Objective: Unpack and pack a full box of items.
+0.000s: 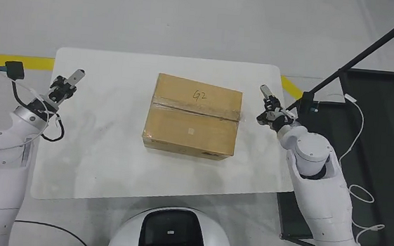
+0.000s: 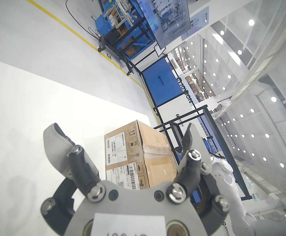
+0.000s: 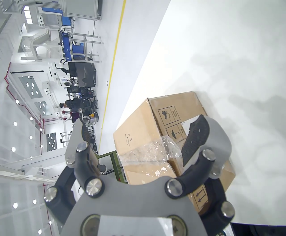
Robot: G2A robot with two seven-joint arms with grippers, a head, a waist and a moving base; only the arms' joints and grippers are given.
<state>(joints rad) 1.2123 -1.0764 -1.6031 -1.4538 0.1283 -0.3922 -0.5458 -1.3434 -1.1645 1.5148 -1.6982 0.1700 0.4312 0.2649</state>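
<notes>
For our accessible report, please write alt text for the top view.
A closed, taped cardboard box sits in the middle of a white table. The left gripper and the right gripper are on either side of it, neither touching it.

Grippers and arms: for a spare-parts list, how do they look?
The left arm and right arm have white shells. The left gripper and right gripper have a grey plate, black links, silver screws, grey fingers with black textured pads. A black cable loops beside the left arm.
</notes>
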